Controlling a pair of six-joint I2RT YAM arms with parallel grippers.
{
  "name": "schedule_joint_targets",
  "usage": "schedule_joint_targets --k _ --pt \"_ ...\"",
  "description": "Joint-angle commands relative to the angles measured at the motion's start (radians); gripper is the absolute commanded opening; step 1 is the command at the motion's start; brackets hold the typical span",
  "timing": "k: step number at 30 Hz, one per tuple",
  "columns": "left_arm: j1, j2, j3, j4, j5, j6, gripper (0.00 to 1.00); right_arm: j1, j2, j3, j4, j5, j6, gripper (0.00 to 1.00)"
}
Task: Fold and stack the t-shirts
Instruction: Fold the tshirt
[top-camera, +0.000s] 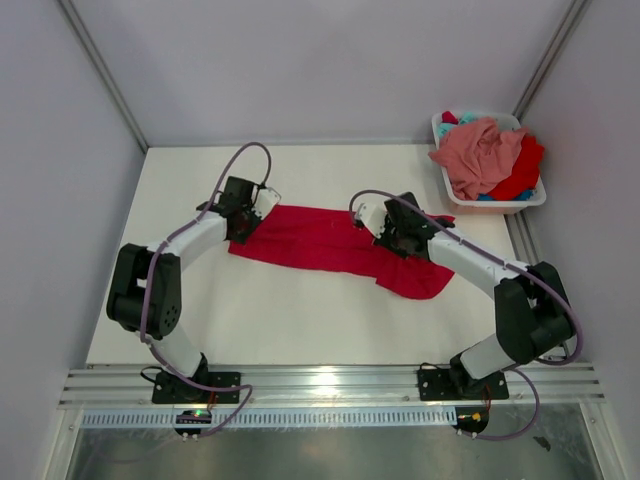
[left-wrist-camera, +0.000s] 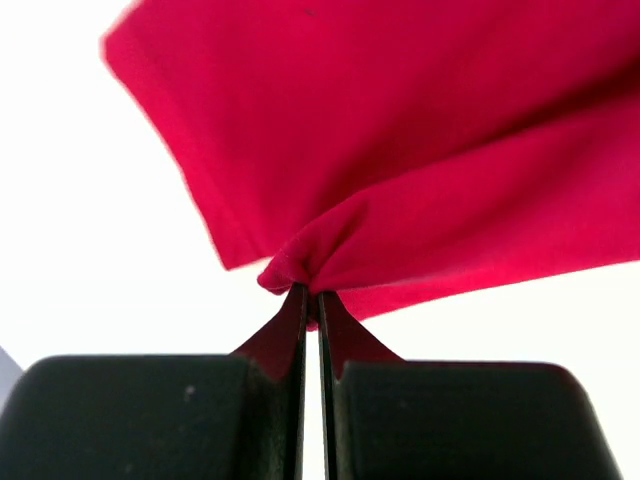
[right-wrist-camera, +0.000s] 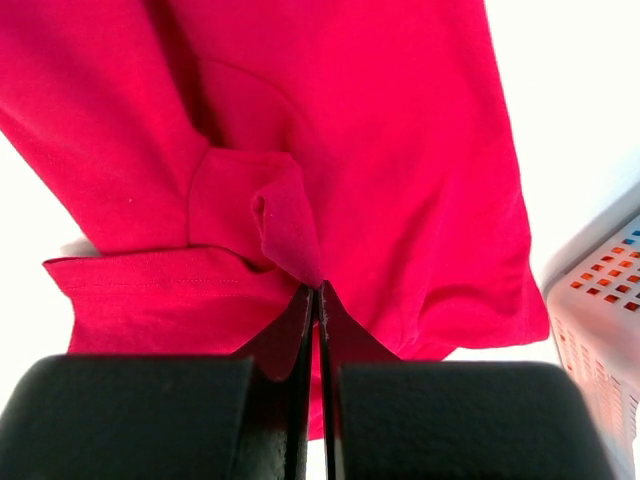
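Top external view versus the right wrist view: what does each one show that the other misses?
Only the top view shows the left gripper at the red shirt's left end, and the pink shirt heaped in the white basket. Only the wrist view shows the right gripper shut on a pinched fold of the cloth. Both show the red shirt, the right gripper and the basket.

White plastic basket (top-camera: 505, 206) sits at far right corner of bench (top-camera: 300, 320), set slightly askew. Its side wall shows a grid of small holes in right wrist view. Bench top off-white. Ribbed aluminium rail (top-camera: 330, 385) along near edge. Grey enclosure walls (top-camera: 330, 60) on three sides
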Motion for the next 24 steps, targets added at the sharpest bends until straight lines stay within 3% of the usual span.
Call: schedule_joint_targets --k 1,13,24 --pt "0.014 -0.005 0.029 0.160 -0.087 -0.080 0.00 -0.031 0.012 0.036 0.081 -0.001 -0.017 0.03" --pt "0.043 0.106 0.099 0.321 -0.168 -0.141 0.00 -0.112 0.095 0.149 0.175 -0.018 0.028 0.03" --pt "0.078 0.146 0.111 0.354 -0.177 -0.126 0.00 -0.114 0.121 0.241 0.128 -0.048 0.054 0.03"
